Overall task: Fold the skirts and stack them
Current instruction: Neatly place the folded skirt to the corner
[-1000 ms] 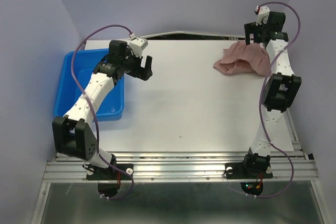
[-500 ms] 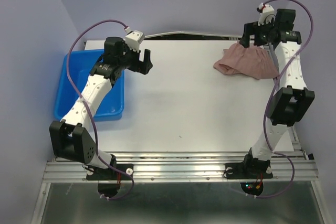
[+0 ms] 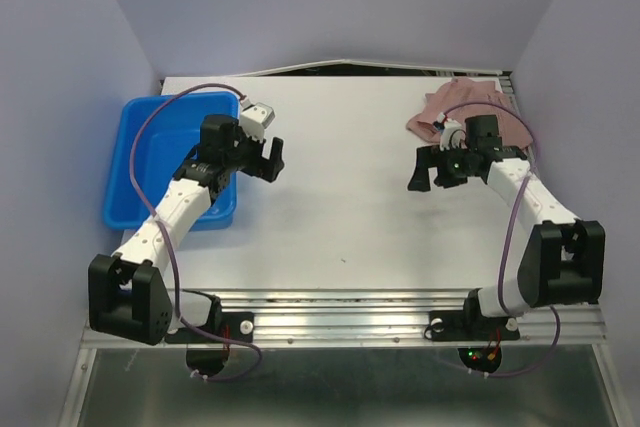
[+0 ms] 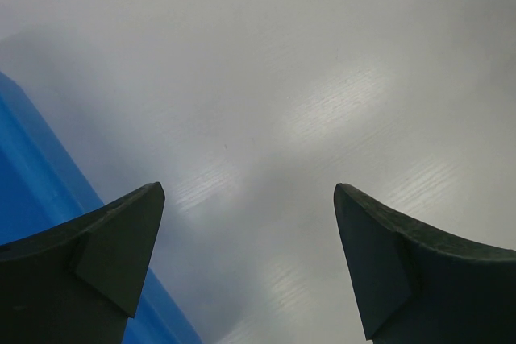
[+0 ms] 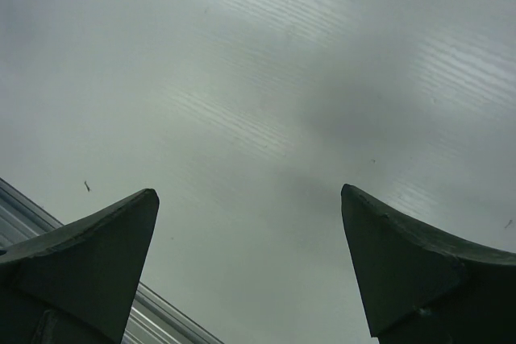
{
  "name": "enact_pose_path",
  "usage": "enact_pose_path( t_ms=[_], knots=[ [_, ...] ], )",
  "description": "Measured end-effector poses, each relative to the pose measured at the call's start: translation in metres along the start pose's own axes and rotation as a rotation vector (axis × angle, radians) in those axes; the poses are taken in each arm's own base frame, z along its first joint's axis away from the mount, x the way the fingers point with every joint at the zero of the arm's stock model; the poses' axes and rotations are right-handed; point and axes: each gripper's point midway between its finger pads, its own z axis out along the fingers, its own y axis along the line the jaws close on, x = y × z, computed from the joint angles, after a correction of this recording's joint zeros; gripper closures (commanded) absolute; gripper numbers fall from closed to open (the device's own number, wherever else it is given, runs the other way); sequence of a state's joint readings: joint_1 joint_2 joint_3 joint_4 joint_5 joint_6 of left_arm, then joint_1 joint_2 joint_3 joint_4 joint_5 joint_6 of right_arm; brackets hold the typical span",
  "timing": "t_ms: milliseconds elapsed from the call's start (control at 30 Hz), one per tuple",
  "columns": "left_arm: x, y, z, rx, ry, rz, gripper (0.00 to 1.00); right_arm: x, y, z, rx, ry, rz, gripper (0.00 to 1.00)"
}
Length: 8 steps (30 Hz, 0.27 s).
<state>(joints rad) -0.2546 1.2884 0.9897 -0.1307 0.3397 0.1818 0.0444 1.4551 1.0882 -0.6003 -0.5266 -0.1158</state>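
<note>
A mauve-pink skirt (image 3: 452,99) lies bunched at the table's far right corner, partly behind my right arm. My right gripper (image 3: 428,169) hangs over bare table a little in front and left of the skirt, open, nothing between its fingers (image 5: 89,255). My left gripper (image 3: 268,158) is open too, over bare table just right of the blue bin (image 3: 135,147), whose edge (image 4: 32,183) shows in the left wrist view. Neither wrist view shows any cloth.
The blue bin stands at the table's left side with my left arm crossing its right wall. The white table (image 3: 340,207) spreads between the two grippers. A metal rail (image 3: 340,312) runs along the near edge, also at the right wrist view's lower left (image 5: 161,312).
My right gripper has come away from the far right corner, forward and left of the skirt, which now lies mostly uncovered. My left gripper has moved nearer and slightly lower.
</note>
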Motion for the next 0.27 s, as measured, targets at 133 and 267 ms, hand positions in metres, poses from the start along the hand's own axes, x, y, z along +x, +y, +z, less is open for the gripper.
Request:
enact_pose_path(
  t_ms=[133,267],
  knots=[
    [0.022,-0.002,-0.005,-0.005,0.032,0.017,0.01,0.031,0.003,0.003,-0.005,0.023,0.035,0.00],
    [0.028,0.000,-0.006,-0.009,0.047,0.042,0.01,0.037,0.009,-0.002,-0.007,0.013,0.029,0.00]
  ],
)
